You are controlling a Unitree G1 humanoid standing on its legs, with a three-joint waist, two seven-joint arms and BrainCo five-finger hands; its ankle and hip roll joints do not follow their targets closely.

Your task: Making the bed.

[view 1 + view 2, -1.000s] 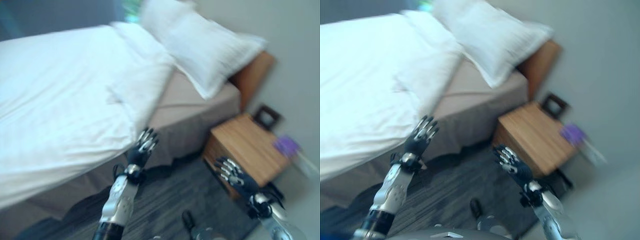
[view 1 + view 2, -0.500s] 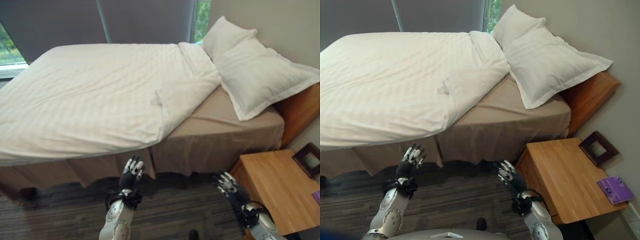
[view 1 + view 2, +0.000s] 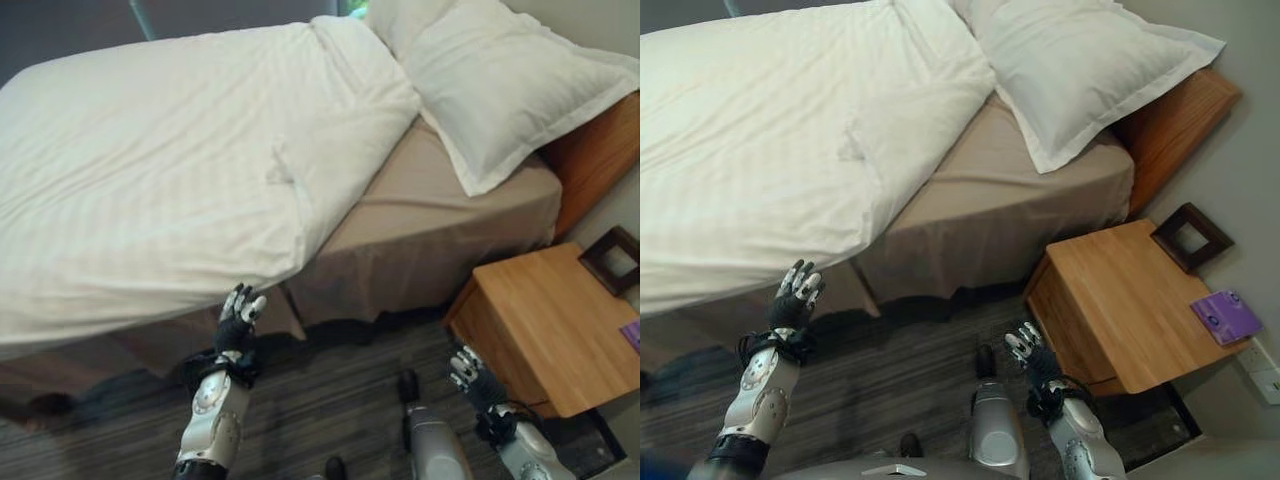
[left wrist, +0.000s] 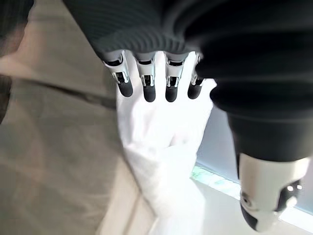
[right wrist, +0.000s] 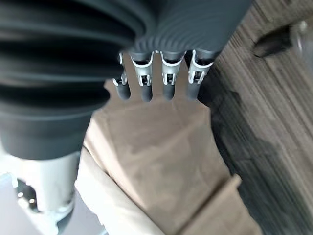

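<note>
Starting point: rumpled white duvet (image 3: 170,170) unstraightened, tan sheet (image 3: 430,200) exposed; your left hand (image 3: 238,320) and right hand (image 3: 468,372) hover open-fingered, empty.

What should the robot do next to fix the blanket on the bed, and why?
Probably reach the open left hand up to the hanging edge of the white striped duvet just above it. The duvet lies slanted, leaving the tan sheet bare beside the white pillow, and both hands hold nothing.
</note>
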